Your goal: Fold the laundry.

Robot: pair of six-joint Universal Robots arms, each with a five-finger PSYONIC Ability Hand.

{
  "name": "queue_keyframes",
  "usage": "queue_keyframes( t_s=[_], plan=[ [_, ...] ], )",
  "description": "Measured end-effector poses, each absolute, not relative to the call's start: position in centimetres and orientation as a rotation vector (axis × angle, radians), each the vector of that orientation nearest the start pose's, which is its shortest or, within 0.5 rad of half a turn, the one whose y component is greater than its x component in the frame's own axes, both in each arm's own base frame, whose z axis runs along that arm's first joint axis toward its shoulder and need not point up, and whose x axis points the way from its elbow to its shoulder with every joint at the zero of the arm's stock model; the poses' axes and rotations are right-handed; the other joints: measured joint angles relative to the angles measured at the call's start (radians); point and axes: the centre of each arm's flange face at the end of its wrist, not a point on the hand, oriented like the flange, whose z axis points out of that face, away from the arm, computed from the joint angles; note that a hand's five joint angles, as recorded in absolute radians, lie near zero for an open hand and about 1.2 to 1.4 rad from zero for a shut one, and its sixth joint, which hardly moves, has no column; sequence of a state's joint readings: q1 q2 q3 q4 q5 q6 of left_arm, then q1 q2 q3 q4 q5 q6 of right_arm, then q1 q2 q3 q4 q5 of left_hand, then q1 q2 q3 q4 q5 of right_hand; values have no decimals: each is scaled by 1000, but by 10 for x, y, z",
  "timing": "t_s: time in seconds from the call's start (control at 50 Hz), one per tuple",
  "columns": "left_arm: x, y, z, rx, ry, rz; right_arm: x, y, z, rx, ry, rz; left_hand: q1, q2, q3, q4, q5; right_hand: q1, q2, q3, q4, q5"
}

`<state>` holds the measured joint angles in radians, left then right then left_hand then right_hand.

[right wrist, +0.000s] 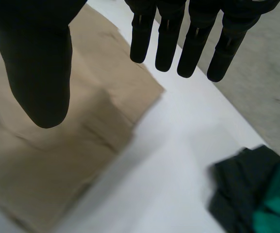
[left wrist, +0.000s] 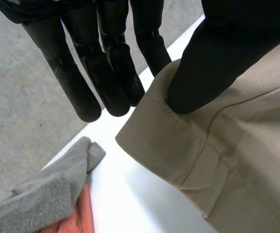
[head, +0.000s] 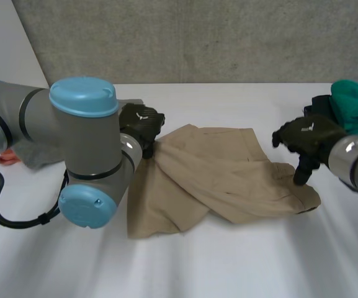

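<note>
From the head view, a tan garment (head: 222, 174) lies crumpled in the middle of the white desk (head: 241, 267). The left hand (head: 140, 124) is at its far left corner, where the cloth rises in folds towards it. The right hand (head: 308, 138) is over the garment's right edge, one finger pointing down onto the cloth. A green cloth (head: 355, 102) and a dark cloth (head: 318, 107) are piled beyond the right hand. A grey cloth (head: 39, 155) and a pink cloth (head: 6, 158) lie behind the left arm. In the left wrist view the thumb (left wrist: 212, 63) presses on the garment's stitched edge, with the straight fingers (left wrist: 106, 82) just behind that edge. It looks like a pinch on the hem, though the contact behind the cloth is hidden. The grey and pink cloths lie just past the fingertips. In the right wrist view the fingers (right wrist: 169, 39) are straight and spread from the thumb (right wrist: 38, 63), released. They hang above the garment's corner, with the dark and green cloths well apart from it.
</note>
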<state>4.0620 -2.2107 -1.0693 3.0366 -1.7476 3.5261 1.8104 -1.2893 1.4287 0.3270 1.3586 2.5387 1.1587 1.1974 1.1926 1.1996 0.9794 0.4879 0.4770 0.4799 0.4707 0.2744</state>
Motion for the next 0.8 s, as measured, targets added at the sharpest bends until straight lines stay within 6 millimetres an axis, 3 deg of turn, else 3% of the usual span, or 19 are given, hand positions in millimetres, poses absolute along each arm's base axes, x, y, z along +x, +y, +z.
queue_keyframes(
  t_s=[0.06, 0.1, 0.12, 0.22, 0.3, 0.38, 0.44, 0.5, 0.58, 0.68, 0.8],
  plan=[
    [-345, -265, 209, 1085, 2257, -1934, 220, -254, 235, -1275, 2317, -1613, 0, 0, 0, 0, 0, 0, 0, 0, 0, 0],
    [-344, -265, 208, 1085, 2261, -1926, 219, -250, 233, -1284, 2309, -1604, 0, 0, 0, 0, 0, 0, 0, 0, 0, 0],
    [-342, -265, 206, 1082, 2268, -1913, 218, -234, 222, -1338, 2280, -1576, 0, 0, 0, 0, 0, 0, 0, 0, 0, 0],
    [-339, -268, 203, 1072, 2277, -1895, 217, -219, 196, -1422, 2247, -1595, 0, 0, 0, 0, 0, 0, 1, 1, 1, 8],
    [-337, -267, 201, 1071, 2283, -1885, 217, -222, 175, -1440, 2259, -1626, 0, 0, 0, 0, 0, 26, 38, 39, 52, 76],
    [-336, -263, 202, 1075, 2291, -1878, 215, -235, 152, -1427, 2317, -1658, 0, 0, 0, 0, 0, 274, 322, 315, 322, 343],
    [-334, -258, 206, 1073, 2301, -1880, 213, -243, 144, -1412, 2350, -1691, 0, 0, 0, 0, 0, 468, 618, 607, 616, 630],
    [-330, -248, 213, 1070, 2320, -1881, 211, -249, 146, -1396, 2359, -1748, 0, 0, 0, 0, 0, 562, 694, 686, 698, 713],
    [-322, -228, 227, 1091, 2341, -1871, 210, -255, 181, -1362, 2295, -1940, 0, 0, 0, 0, 0, 593, 700, 702, 725, 735],
    [-308, -188, 257, 1160, 2351, -1851, 208, -247, 252, -1336, 2175, -2151, 0, 0, 0, 0, 0, 593, 700, 707, 726, 735],
    [-288, -142, 306, 1219, 2301, -1935, 204, -222, 324, -1362, 2127, -2144, 0, 1, 0, 0, 0, 593, 702, 713, 729, 735]
  ],
)
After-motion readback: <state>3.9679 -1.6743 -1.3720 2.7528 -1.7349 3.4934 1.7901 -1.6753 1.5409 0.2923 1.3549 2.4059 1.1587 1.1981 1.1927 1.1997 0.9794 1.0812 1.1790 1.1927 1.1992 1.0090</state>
